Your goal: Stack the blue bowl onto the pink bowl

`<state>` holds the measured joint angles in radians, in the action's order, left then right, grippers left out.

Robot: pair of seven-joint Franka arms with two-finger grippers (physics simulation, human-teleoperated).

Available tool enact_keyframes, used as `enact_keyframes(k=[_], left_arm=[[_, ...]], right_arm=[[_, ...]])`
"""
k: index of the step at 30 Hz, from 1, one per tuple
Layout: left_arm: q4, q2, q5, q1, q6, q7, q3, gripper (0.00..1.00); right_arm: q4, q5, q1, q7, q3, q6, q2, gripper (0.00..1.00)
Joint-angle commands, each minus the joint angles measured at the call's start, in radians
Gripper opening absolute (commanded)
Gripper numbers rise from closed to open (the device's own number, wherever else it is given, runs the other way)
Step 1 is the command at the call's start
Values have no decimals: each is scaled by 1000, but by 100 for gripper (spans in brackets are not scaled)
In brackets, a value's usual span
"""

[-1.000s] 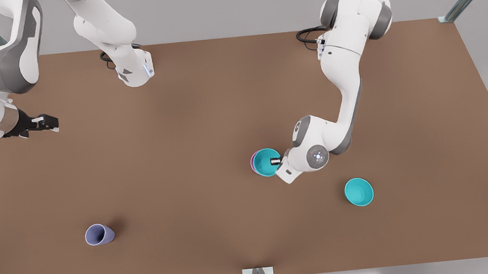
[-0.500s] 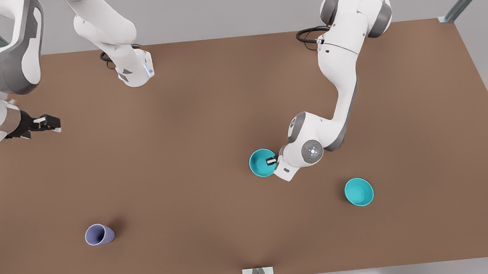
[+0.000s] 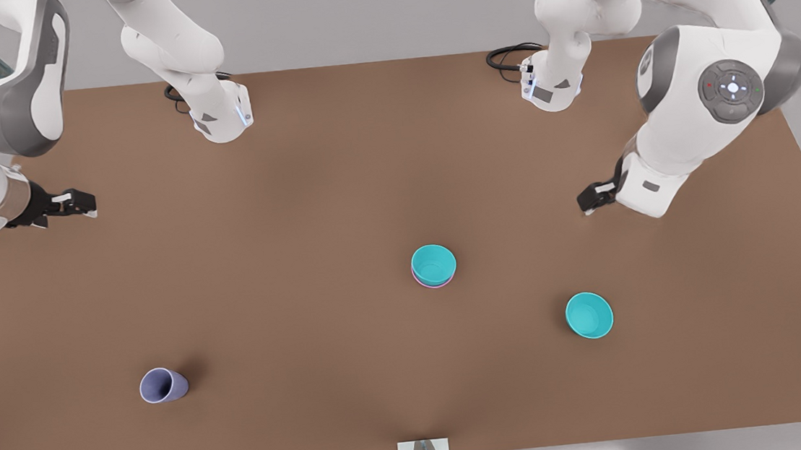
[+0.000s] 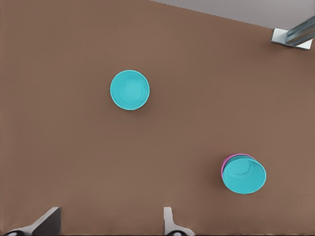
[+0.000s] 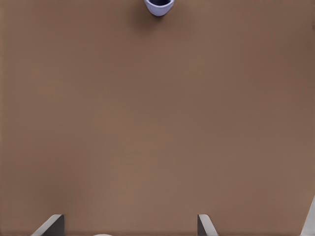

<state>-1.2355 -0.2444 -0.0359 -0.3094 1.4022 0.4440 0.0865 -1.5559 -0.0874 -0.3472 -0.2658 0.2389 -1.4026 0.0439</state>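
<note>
a: start at the fingers. your left gripper (image 3: 589, 201), at the front view's right edge, is spread wide with nothing between its fingers (image 4: 169, 219). half a second ago it was down at the blue bowl (image 3: 433, 263).

b: so you've let go. where's the bowl?

a: nested in the pink bowl (image 3: 433, 283), mid-table (image 3: 299, 226); just a pink sliver shows underneath. the stack looks done.

b: and your other arm?

a: the right gripper (image 3: 72, 203) waits at the front view's left, fingers apart too, empty. the second teal bowl (image 3: 589, 315) and the cup (image 3: 163, 385) sit well apart, untouched.
</note>
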Motion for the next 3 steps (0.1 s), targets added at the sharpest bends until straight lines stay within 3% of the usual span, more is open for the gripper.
enact_keyframes(k=[1,3], left_arm=[[-12,22,22,20,-163,-246,-28,100],[-12,13,16,20,-173,-249,-28,100]], right_arm=[[0,0,2,0,2,1,-1,100],[0,1,2,-1,2,1,-1,100]])
